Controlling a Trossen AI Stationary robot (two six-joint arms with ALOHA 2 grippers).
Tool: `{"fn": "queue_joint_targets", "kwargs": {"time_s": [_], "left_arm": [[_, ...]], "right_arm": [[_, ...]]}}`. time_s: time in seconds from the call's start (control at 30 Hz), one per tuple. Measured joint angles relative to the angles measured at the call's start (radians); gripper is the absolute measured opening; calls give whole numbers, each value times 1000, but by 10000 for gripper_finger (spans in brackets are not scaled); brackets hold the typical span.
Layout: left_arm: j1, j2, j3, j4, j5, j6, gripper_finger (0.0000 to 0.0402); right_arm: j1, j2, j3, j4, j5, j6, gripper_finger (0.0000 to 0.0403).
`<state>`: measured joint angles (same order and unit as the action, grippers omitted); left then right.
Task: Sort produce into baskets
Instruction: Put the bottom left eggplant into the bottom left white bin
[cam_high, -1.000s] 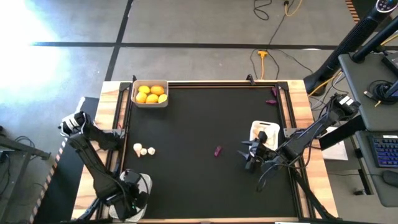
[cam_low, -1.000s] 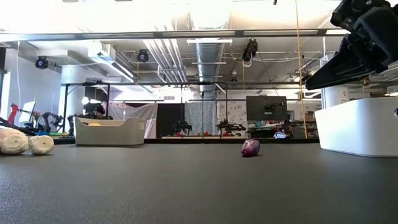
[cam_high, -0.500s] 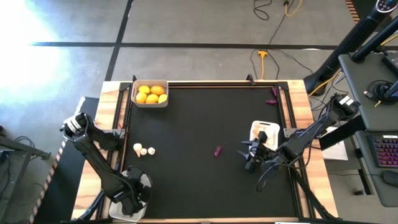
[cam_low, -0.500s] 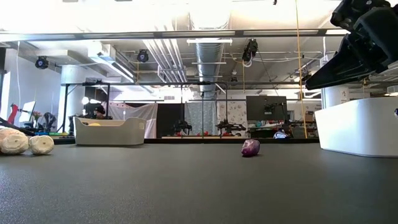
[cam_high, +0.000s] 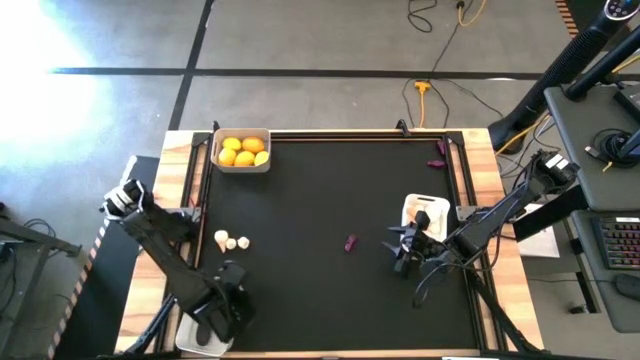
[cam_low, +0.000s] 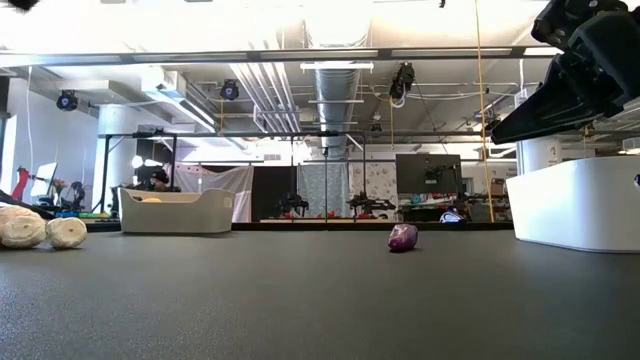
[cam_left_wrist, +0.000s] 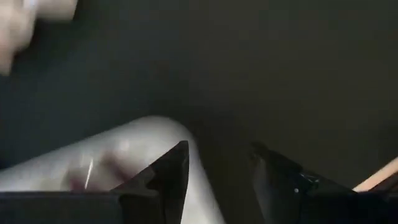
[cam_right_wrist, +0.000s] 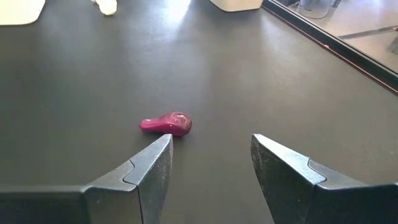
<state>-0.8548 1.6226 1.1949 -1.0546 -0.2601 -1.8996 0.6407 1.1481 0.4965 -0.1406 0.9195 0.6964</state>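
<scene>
Ahead of the right end effector (cam_high: 403, 250), a tiny eggplant (cam_high: 350, 242) waits on the bench (cam_high: 330, 190).

From above, the right end effector hovers just beside a pale basket (cam_high: 425, 212), aimed at the eggplant, likely so the carry afterwards is short; the left end effector (cam_high: 222, 312) sits over a second basket (cam_high: 203, 338) at the near corner, with three white bulbs (cam_high: 231, 241) near it and citrus (cam_high: 243, 151) already sorted in the far basket (cam_high: 241, 165). At bench level, the eggplant (cam_low: 402, 237) lies alone, bulbs (cam_low: 40, 229) well apart. Left wrist camera: fingers (cam_left_wrist: 168, 177) apart above the pale basket (cam_left_wrist: 130, 152). Right wrist camera: fingers (cam_right_wrist: 149, 171) apart, the eggplant (cam_right_wrist: 166, 124) just beyond them, untouched.
</scene>
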Motion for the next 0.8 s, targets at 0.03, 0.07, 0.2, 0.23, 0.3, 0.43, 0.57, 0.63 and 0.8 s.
{"fn": "queue_joint_targets", "kwargs": {"time_s": [0.03, 0.07, 0.2, 0.23, 0.3, 0.43, 0.57, 0.63, 0.8], "left_arm": [[15, 1, 19, 0, -73, 58, 148], [28, 4, 41, -1, -156, 126, 148], [71, 37, 117, 10, -494, 444, 149], [79, 51, 132, 16, -587, 510, 149], [94, 87, 154, 37, -769, 582, 149], [144, 198, 174, 83, -950, 580, 149], [246, 314, 187, 190, -854, 578, 149], [297, 373, 186, 288, -848, 611, 149], [433, 491, 264, 420, -793, 744, 149]], "right_arm": [[0, 0, 0, 0, 0, 0, 210], [0, 0, 0, 0, 0, 0, 210], [0, 0, 0, 0, 0, 0, 210], [0, 0, 0, 0, 0, 0, 210], [0, 0, 0, 0, 0, 0, 210], [0, 0, 0, -1, 0, -1, 210], [0, 0, 0, -1, 0, -1, 210], [0, 0, 0, -1, 0, -1, 210], [0, 0, 0, -1, 0, -1, 210]]}}
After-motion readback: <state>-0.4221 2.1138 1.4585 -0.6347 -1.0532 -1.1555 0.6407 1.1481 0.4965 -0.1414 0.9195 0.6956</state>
